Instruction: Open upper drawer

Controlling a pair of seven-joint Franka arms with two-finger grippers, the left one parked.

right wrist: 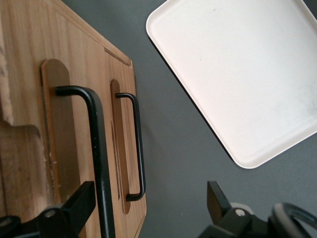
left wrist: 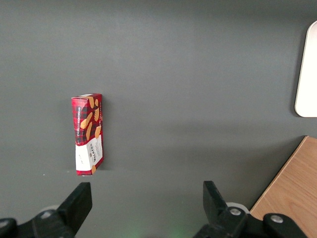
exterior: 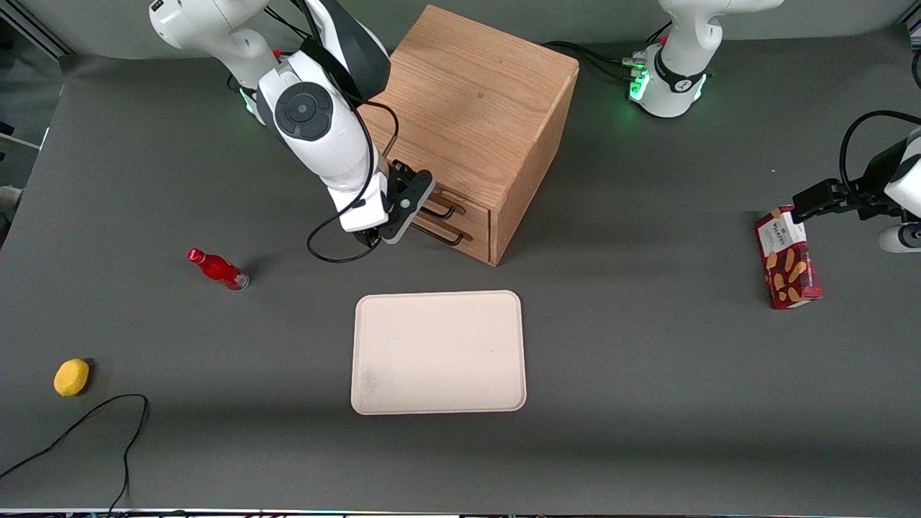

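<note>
The upper drawer [exterior: 471,208] sits closed in the front of the wooden cabinet [exterior: 475,108], directly above the lower drawer [exterior: 468,241]. The cabinet stands on the gray table [exterior: 647,360] at an angle, so its drawer front faces the front camera and partly the working arm's end of the table. The upper drawer's black wire handle [right wrist: 96,153] is a long bar that runs level along the drawer front, parallel to the lower drawer's matching handle [right wrist: 137,148], which lies just beneath it. Both handles stand out from oval recesses in the oak.

The gripper [exterior: 424,208] is right in front of the drawers, higher than the upper handle. Its fingers [right wrist: 79,203] are spread wide apart; in the right wrist view the upper handle's bar runs just inside one finger, and the lower handle also lies within the gap. I cannot tell whether that finger touches the bar.

A cream tray [exterior: 439,352] lies flat on the table, nearer the front camera than the cabinet. Toward the working arm's end are a red bottle [exterior: 217,269] lying on its side and a yellow lemon [exterior: 71,377]. Toward the parked arm's end rests a red biscuit box [exterior: 787,257].
</note>
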